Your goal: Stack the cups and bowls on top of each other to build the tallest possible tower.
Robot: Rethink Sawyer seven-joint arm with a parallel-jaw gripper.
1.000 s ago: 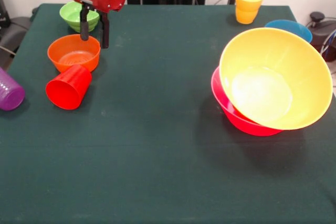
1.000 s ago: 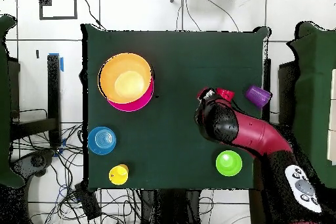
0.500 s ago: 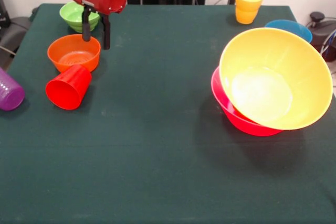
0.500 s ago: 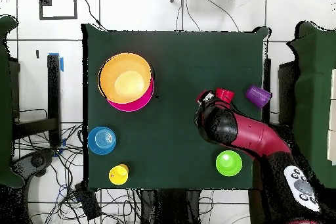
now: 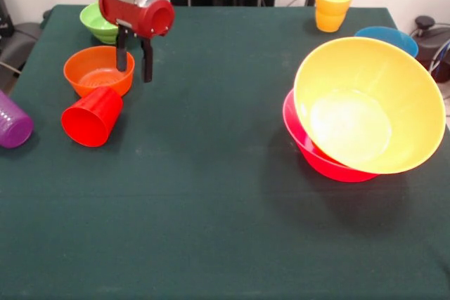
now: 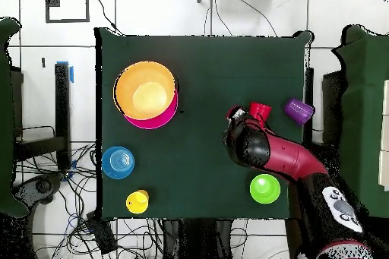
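Note:
My gripper (image 5: 134, 72) is open, one finger over the small orange bowl (image 5: 95, 69) and the other just outside its right rim. A red cup (image 5: 91, 116) lies on its side in front of that bowl, and a purple cup (image 5: 13, 123) lies at the left edge. Behind the arm stands a small green bowl (image 5: 93, 22). At the right, the large yellow-orange bowl (image 5: 369, 107) sits tilted inside the pink bowl (image 5: 316, 156); together they form the tower. A blue bowl (image 5: 387, 36) and a yellow cup (image 5: 332, 6) stand behind it. In the overhead view the arm (image 6: 258, 146) hides the orange bowl.
Dark green cloth covers the table (image 5: 211, 194). From above, the tower (image 6: 146, 93), blue bowl (image 6: 118, 162) and yellow cup (image 6: 137, 201) keep to the left, the green bowl (image 6: 264, 188), red cup (image 6: 260, 109) and purple cup (image 6: 298, 110) to the right. Cables lie off the table.
The gripper has moved down near the orange bowl. It stays open. Cups and bowls have not moved.

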